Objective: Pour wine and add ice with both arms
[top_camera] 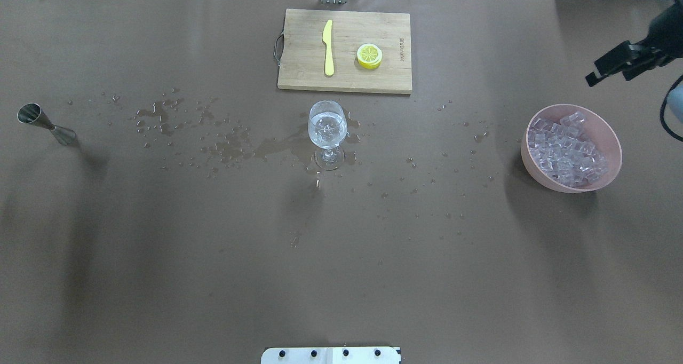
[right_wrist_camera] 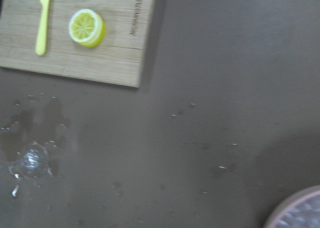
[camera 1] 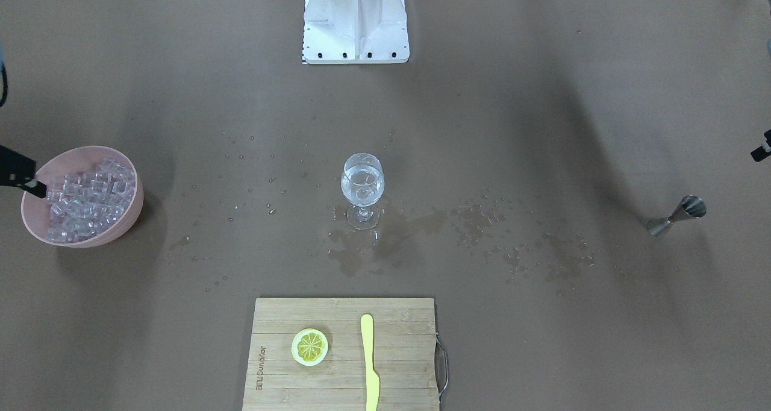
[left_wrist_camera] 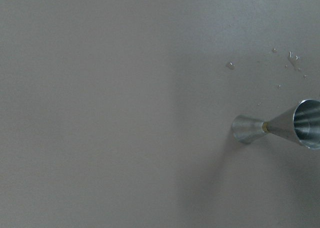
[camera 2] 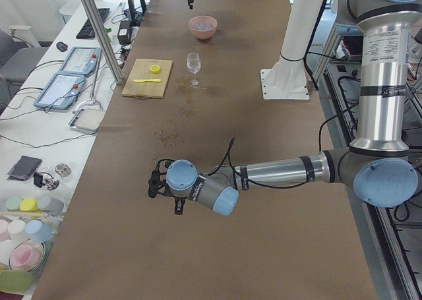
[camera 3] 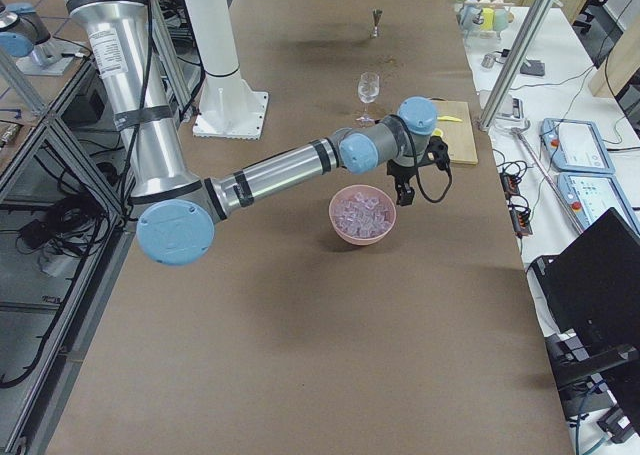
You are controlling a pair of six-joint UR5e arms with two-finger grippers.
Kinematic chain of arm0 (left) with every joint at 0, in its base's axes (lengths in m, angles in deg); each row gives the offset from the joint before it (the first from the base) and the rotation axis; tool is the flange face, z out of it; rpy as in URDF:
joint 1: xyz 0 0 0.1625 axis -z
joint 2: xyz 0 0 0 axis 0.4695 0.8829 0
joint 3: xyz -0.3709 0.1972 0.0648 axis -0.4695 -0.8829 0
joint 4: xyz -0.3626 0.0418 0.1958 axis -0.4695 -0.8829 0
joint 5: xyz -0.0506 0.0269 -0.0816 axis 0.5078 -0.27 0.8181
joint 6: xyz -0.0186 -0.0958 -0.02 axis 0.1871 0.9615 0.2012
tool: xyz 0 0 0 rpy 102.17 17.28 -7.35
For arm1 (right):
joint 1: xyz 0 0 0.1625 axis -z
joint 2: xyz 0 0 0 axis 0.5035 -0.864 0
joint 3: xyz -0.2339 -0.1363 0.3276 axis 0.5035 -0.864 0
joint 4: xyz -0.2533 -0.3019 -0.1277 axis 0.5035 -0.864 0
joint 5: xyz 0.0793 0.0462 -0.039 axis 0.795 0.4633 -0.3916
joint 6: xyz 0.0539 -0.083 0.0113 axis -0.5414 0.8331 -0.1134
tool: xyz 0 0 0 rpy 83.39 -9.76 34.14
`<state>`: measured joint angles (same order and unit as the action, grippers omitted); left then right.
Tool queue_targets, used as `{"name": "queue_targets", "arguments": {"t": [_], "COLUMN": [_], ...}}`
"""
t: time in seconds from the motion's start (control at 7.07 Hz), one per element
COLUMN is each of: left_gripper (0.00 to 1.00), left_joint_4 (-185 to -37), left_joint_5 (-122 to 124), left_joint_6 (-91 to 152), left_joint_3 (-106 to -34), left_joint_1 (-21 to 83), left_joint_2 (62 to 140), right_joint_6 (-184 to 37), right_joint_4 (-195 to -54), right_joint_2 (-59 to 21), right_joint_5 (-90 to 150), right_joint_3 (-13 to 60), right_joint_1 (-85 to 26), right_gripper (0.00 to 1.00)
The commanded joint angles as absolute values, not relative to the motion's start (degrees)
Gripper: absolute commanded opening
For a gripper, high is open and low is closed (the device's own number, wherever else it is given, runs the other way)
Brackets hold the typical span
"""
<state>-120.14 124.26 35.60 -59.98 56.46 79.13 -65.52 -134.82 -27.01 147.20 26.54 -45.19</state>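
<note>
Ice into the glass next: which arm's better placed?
Right. Its gripper hangs just beside the pink bowl of ice; the left arm sits far off by the jigger.

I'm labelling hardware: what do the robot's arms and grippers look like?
The left arm and right arm are silver-grey tubes with light-blue joint caps, black bands and a white printed label on the upper section. Loose black cables run to the black left gripper and right gripper.

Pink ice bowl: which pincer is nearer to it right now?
Right. The right pincer hovers just beyond the bowl's rim; the left pincer is at the opposite end, near the steel jigger.
</note>
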Motion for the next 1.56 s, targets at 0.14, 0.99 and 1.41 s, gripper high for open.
{"name": "queue_targets", "arguments": {"t": [0.14, 0.99, 1.41], "left_gripper": [0.98, 0.98, 0.98], "left_joint_4": [-119.7, -99.9, -100.9], "left_joint_5": [121.6, 113.3, 113.4], "left_joint_6": [29.1, 11.2, 11.5], "left_joint_3": [-60.0, -61.1, -60.9], "left_joint_1": [56.8, 60.2, 60.2], "left_joint_2": [79.2, 84.5, 82.6], "right_joint_6": [-43.5, -42.6, -42.7], "right_joint_4": [-134.5, -134.7, -134.8], "right_joint_2": [-29.9, -30.3, -31.0], "right_joint_5": [144.6, 140.4, 141.3], "right_joint_3": [16.4, 16.3, 17.1], "right_joint_1": [-53.4, -54.9, -54.9], "right_gripper": [1.00, 1.00, 1.00]}}
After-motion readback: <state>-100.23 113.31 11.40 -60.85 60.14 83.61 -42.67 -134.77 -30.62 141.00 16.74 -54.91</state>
